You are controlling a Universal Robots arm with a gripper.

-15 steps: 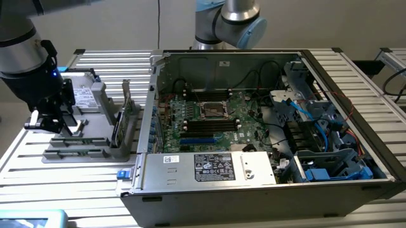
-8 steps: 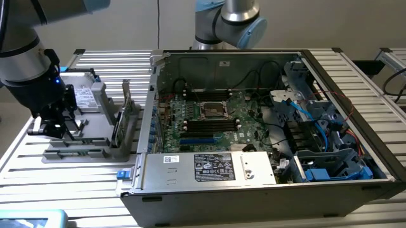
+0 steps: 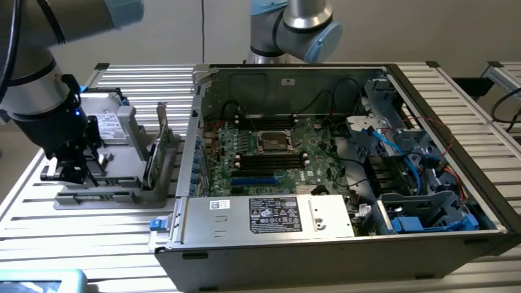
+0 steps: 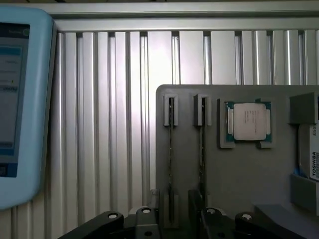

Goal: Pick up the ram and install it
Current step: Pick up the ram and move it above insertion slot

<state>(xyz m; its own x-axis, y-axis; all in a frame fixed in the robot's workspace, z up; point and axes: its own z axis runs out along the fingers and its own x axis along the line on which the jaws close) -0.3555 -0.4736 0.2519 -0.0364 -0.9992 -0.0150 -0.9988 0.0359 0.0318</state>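
the ram [image 4: 170,149] stands on its long edge in a grey holder [image 4: 234,179], caught at each end by a small grey clip. the holder lies on the slatted bench [image 4: 114,124], just beside the open computer case [image 3: 342,244], on the exterior view's left. seen edge-on in the wrist view, the ram reads as a long, very thin dark strip; we cannot make out its chips or label from this angle. a second stick [image 4: 202,149] stands parallel to it in the neighbouring slot.

the gripper [image 4: 177,226] hangs low over the near end of the holder. its fingers [image 4: 195,211] stand apart, clamped on nothing, and the ram's line runs between them.

we judge these risks:
- the second stick is close, so a finger that comes down off-line could strike it.
- the ram offers only a narrow edge, so an off-centre grip could tilt it in its clips.
- a lift that is not straight could bind the ram in the end clips and drag the holder.

a processor [image 4: 247,122], a hard drive [image 4: 311,159] and a pale blue pendant [image 4: 20,109] lie further out.
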